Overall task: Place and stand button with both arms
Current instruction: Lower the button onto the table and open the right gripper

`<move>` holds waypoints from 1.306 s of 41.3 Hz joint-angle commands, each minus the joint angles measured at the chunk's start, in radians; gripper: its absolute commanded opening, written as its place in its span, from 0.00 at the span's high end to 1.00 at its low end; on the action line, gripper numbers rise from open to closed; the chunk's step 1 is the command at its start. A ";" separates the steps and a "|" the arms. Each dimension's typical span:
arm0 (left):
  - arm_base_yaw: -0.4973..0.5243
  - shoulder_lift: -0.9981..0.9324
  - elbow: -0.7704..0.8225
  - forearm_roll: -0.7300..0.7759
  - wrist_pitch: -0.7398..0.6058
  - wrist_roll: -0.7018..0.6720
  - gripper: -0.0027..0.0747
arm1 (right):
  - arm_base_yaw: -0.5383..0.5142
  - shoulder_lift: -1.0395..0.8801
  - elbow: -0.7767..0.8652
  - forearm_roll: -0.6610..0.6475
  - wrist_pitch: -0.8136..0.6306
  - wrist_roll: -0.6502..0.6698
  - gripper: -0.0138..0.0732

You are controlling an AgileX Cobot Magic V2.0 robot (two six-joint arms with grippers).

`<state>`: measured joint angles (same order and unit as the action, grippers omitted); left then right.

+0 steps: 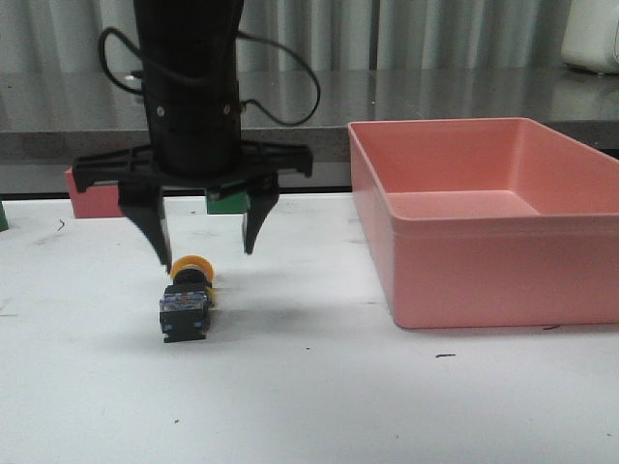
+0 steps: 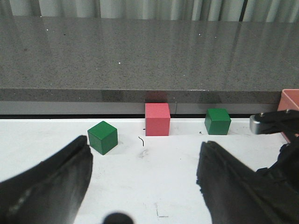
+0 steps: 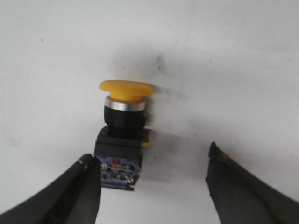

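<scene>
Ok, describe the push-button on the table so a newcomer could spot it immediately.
Start at the large pink plastic bin on the white table; look left, under the open black two-finger gripper. The button lies tipped over there: yellow mushroom cap, black collar, black-blue block base, unlike the plain cubes behind.

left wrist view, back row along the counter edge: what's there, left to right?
green cube → red cube → second green cube → corner of the pink bin
</scene>
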<state>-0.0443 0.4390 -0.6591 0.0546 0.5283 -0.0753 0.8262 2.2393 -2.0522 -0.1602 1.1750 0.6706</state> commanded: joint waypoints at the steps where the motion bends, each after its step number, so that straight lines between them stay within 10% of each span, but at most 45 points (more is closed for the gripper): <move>1: -0.005 0.015 -0.034 -0.001 -0.084 0.002 0.35 | -0.008 -0.142 -0.033 -0.039 0.012 -0.137 0.26; 23: -0.005 0.015 -0.034 -0.001 -0.084 0.002 0.35 | -0.008 -0.692 0.427 0.116 -0.173 -0.639 0.26; 54: -0.005 0.015 -0.034 -0.001 -0.084 0.002 0.35 | -0.057 -1.489 1.149 0.120 -0.427 -0.648 0.26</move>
<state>-0.0443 0.4390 -0.6591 0.0546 0.5283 -0.0753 0.7750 0.8203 -0.9134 -0.0392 0.8123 0.0298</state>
